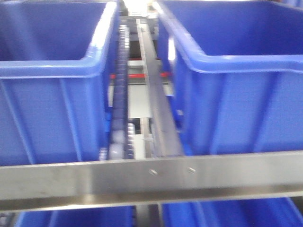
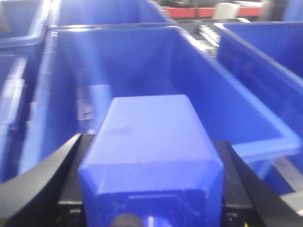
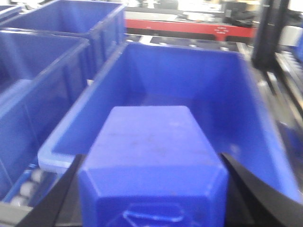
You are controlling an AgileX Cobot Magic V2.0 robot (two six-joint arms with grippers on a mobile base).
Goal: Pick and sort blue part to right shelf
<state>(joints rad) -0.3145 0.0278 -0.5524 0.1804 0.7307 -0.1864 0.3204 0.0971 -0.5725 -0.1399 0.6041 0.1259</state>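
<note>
Right up against the left wrist cam we're looking at a blue part [image 2: 151,137]. The left gripper [image 2: 149,189] is clamping it, black fingers [image 2: 42,184] pressing in on both sides. Same deal on the other arm: the right gripper [image 3: 151,194] is pinching a second blue part [image 3: 151,142], its fingers [image 3: 251,189] sitting tight against the block's flanks. So neither hand is hanging open, both are carrying.

Just past each block, an open blue bin is waiting. The left-hand bin [image 2: 227,90] is lying below and ahead of its part. The right-hand bin [image 3: 61,151] is resting on white rollers [image 3: 26,189], again below and ahead of its part.

On the front cam, the steel front rail [image 1: 94,182] of the right shelf [image 1: 158,109] is running across close to us. A dark roller track [image 1: 122,90] is heading away between two blue tubs [image 1: 47,68], all a bit blurry.

We're reckoning the picking is done and we're parked at the shelf. What's left is lowering, letting go into the bins, and backing out.
</note>
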